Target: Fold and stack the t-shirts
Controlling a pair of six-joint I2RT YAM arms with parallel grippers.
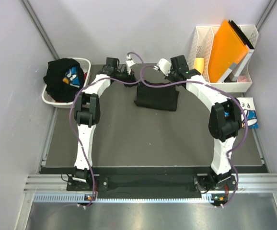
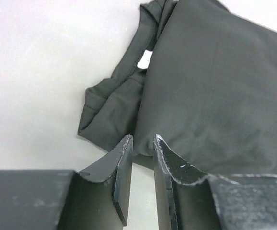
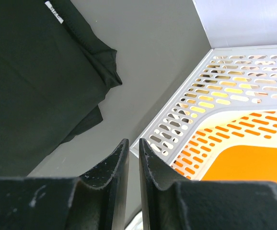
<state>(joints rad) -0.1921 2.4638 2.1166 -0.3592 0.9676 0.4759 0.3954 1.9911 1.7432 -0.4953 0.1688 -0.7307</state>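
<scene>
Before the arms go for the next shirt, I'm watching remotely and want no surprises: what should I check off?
1. Left hand empty: ok, fingers nearly closed, nothing between.
2. Right hand empty: ok, likewise.
3. Folded black tee lying flat on the table: ok, one sleeve bunched at its side.
4. Printed black tee folded: not ok, heaped in the basket.
5. White tee stacked with the black one: not ok, apart at the table's right edge.
6. Right hand clear of the white organiser: cannot tell, looks close.
</scene>
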